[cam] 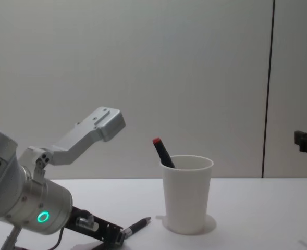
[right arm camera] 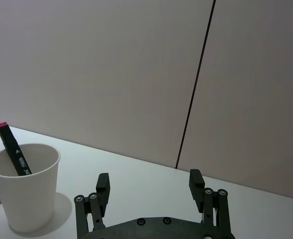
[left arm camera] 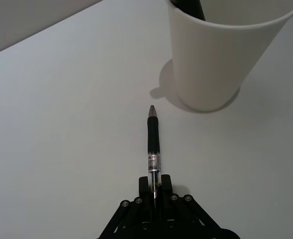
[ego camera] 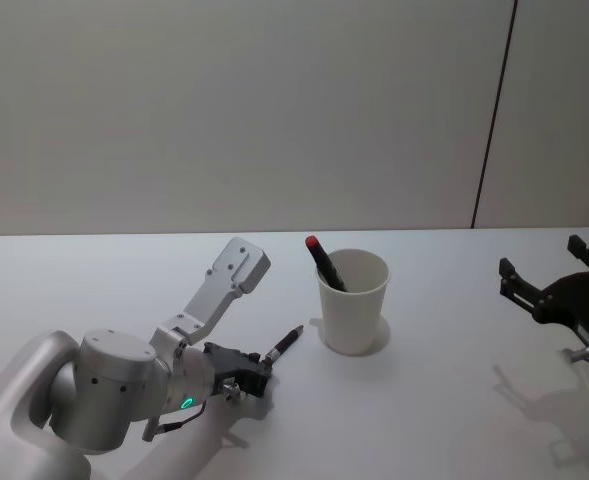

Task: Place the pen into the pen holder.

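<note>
A black pen [ego camera: 286, 343] [left arm camera: 153, 142] [cam: 137, 226] with a clear barrel lies low over the white table, its tip pointing at the pen holder. My left gripper [ego camera: 257, 368] [left arm camera: 155, 185] [cam: 117, 235] is shut on the pen's rear end. The pen holder [ego camera: 352, 300] [left arm camera: 221, 55] [right arm camera: 24, 189] [cam: 187, 195], a plain white paper cup, stands upright a short way beyond the pen's tip. My right gripper [ego camera: 554, 285] [right arm camera: 149, 179] hovers open and empty to the right of the cup, above the table.
A black marker with a red cap [ego camera: 324, 262] [right arm camera: 14, 149] [cam: 162, 152] leans inside the cup against its left rim. The white table [ego camera: 444, 400] ends at a pale wall with a dark vertical seam [ego camera: 494, 110].
</note>
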`<action>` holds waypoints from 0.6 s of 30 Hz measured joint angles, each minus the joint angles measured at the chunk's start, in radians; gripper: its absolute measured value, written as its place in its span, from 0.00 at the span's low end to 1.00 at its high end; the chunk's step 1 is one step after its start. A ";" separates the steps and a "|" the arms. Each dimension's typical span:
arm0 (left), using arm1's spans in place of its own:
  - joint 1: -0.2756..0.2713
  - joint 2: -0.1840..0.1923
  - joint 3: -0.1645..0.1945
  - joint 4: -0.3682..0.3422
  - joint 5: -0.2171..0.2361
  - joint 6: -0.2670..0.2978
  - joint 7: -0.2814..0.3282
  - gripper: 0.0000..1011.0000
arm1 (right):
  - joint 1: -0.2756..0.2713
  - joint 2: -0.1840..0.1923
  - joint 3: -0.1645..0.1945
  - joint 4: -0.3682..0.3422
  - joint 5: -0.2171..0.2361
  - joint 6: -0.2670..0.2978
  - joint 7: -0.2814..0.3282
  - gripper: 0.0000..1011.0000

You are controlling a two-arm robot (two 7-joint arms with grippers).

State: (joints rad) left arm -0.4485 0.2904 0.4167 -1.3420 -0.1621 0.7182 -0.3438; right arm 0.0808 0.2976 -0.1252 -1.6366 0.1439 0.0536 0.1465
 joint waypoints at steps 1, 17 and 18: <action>0.001 0.000 0.000 -0.001 0.000 0.000 0.000 0.15 | 0.000 0.000 0.000 0.000 0.000 0.000 0.000 0.99; 0.010 0.005 -0.006 -0.017 -0.007 -0.025 0.010 0.15 | 0.000 0.000 0.000 0.000 0.000 0.000 0.000 0.99; 0.010 0.005 -0.007 -0.019 -0.008 -0.029 0.013 0.15 | 0.000 0.000 0.000 0.000 0.000 0.000 0.000 0.99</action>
State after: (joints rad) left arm -0.4381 0.2957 0.4102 -1.3610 -0.1702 0.6890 -0.3309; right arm 0.0808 0.2976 -0.1252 -1.6367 0.1439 0.0537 0.1465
